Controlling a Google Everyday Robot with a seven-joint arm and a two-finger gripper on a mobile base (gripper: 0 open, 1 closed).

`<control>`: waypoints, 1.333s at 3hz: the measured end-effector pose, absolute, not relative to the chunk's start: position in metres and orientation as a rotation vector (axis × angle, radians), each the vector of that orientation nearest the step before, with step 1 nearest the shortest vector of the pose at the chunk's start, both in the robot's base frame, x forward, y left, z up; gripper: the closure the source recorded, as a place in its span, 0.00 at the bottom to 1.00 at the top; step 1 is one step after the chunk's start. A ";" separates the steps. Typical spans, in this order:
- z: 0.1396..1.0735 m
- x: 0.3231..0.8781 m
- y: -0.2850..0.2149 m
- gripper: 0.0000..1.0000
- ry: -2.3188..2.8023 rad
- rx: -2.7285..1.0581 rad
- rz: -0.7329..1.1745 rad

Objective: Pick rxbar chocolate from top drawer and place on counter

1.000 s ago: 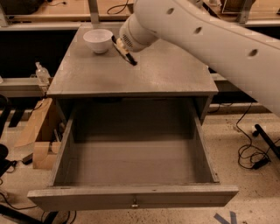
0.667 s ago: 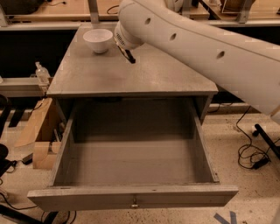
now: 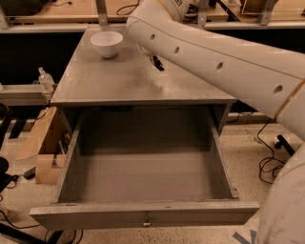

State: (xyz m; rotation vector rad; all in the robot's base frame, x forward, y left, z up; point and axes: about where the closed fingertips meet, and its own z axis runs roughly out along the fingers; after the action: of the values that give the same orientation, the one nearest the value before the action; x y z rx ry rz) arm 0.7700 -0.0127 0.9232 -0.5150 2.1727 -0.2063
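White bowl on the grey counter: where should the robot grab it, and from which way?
By its rim, from above. The white bowl stands upright, open side up, on the counter; its round sloping sides would likely slip, while the thin rim can be pinched. The hand hangs over the counter, right of the bowl in the view.

Light wooden benches (image 3: 62, 10) run along the back, a speckled pale floor (image 3: 245, 140) carries black cables (image 3: 266, 164) at right and cardboard boxes (image 3: 39, 136) at left, and the tool (image 3: 157, 63) hangs over the desk's (image 3: 109, 82) far part.
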 end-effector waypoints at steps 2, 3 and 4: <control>0.922 0.769 -0.014 0.59 2.183 -0.477 -0.193; 0.921 0.769 -0.014 0.36 2.184 -0.478 -0.194; 0.920 0.769 -0.014 0.05 2.185 -0.480 -0.195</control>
State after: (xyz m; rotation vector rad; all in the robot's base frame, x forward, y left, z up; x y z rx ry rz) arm 0.7695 -0.0143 0.9201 -0.4795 2.1852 -0.1951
